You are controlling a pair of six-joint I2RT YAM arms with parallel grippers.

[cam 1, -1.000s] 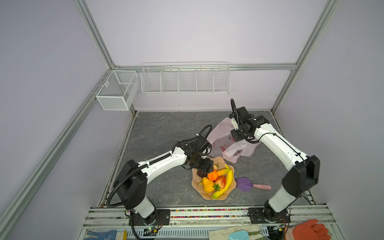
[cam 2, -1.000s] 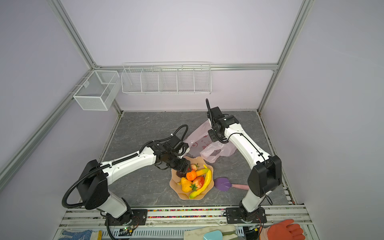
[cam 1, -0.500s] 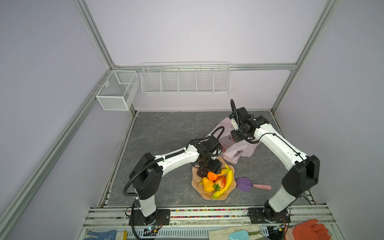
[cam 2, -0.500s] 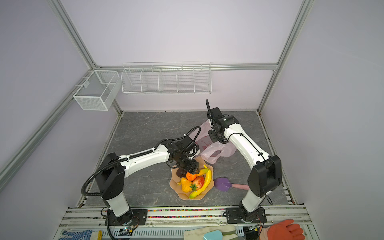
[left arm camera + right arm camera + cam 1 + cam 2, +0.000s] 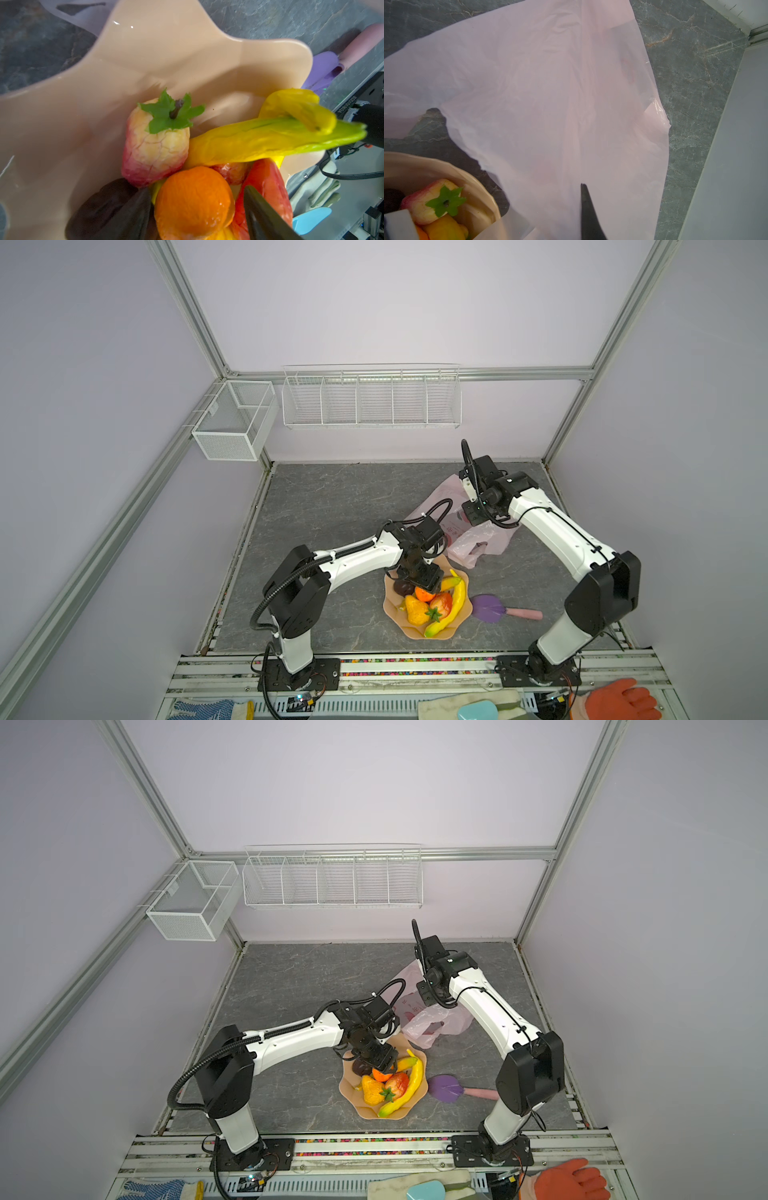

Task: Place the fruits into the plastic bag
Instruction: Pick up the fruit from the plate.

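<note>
**Fruits all still in bowl; left gripper now down over the tangerine**

Fruits [image 5: 432, 605] sit piled in the peach bowl [image 5: 442, 635] at front centre. None is in the plastic bag [image 5: 478, 541], which lies just behind the bowl on the grey table.

Change: a second ago the left gripper [image 5: 196, 193] was at the bowl's rim. It has since swung in and come down among the fruit. Right arm and bag look unchanged.

Left wrist view: fingers apart, one dark finger on each side of the tangerine [image 5: 193, 203]. Can't tell if the pads touch it yet, and it's not lifted. The dark round fruit [image 5: 99, 207] is jammed against one finger and a red strawberry [image 5: 268, 187] against the other. The pale strawberry [image 5: 155, 145] and the two bananas [image 5: 270, 135] lie just beyond. The pear [image 5: 415, 612] shows fully only in the top views.

Right gripper [image 5: 583, 186]: fingers together, showing as one dark wedge with pink film all round it. It looks pinched on the bag's edge, holding it up near the bowl. No clear open mouth is visible from here.

Meaning: reach done, first pick is about to start, probably a squeeze on the tangerine. Crowded neighbours may get dragged along or knocked out. After that it's a short carry to the bag, if the mouth is open enough.

Purple paddle [image 5: 490, 608] lies beside the bowl, not part of the task.
</note>
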